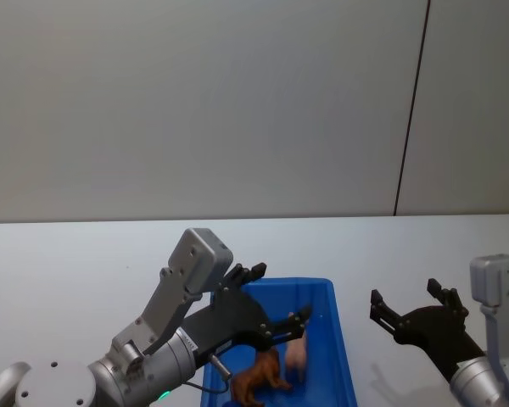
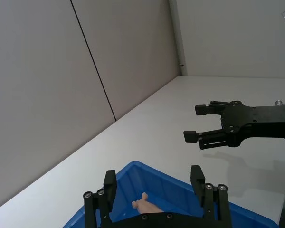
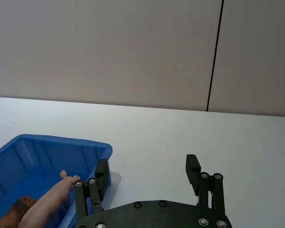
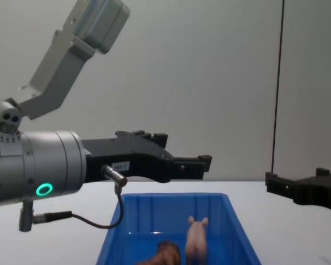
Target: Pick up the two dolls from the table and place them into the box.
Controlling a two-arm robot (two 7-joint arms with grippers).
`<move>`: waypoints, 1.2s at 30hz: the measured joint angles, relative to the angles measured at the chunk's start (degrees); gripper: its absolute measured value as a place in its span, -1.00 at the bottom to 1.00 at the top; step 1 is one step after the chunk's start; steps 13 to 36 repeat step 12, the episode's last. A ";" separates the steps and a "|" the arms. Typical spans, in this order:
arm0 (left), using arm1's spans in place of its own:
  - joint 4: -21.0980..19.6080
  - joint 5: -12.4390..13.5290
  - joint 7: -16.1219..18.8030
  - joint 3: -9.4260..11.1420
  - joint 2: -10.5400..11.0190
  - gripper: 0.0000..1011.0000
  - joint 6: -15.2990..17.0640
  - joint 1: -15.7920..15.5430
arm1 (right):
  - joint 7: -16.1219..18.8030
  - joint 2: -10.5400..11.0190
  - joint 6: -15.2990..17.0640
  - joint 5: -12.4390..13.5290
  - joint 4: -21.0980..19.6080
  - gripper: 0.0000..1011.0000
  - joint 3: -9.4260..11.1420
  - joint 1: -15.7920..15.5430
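Note:
Both dolls lie inside the blue box [image 1: 322, 301]: the pale pink pig [image 1: 297, 356] stands next to the brown lion [image 1: 259, 377]. My left gripper [image 1: 280, 294] hovers open above the box with nothing between its fingers. In the left wrist view the pig's snout [image 2: 143, 205] shows below the left gripper [image 2: 153, 183]. My right gripper [image 1: 405, 295] hangs open and empty over the table to the right of the box. In the right wrist view the pig [image 3: 50, 202] and the lion [image 3: 14, 211] rest in the box [image 3: 47, 142]. From the chest, the pig [image 4: 196, 240] and lion [image 4: 163, 254] sit low in the box [image 4: 171, 196].
The white table [image 1: 68, 271] stretches back to a plain grey wall with a dark vertical seam [image 1: 411, 110]. A cable [image 4: 94, 223] hangs from my left wrist near the box's left rim.

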 joint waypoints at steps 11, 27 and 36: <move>0.00 0.00 0.00 0.00 0.00 0.98 0.00 0.00 | 0.00 0.00 0.00 0.00 0.00 0.98 0.00 0.00; 0.00 0.00 0.00 0.00 0.00 0.98 0.00 0.00 | 0.00 0.00 0.00 0.00 0.00 0.98 0.00 0.00; 0.00 0.00 0.00 0.00 0.00 0.98 0.00 0.00 | 0.00 0.00 0.00 0.00 0.00 0.98 0.00 0.00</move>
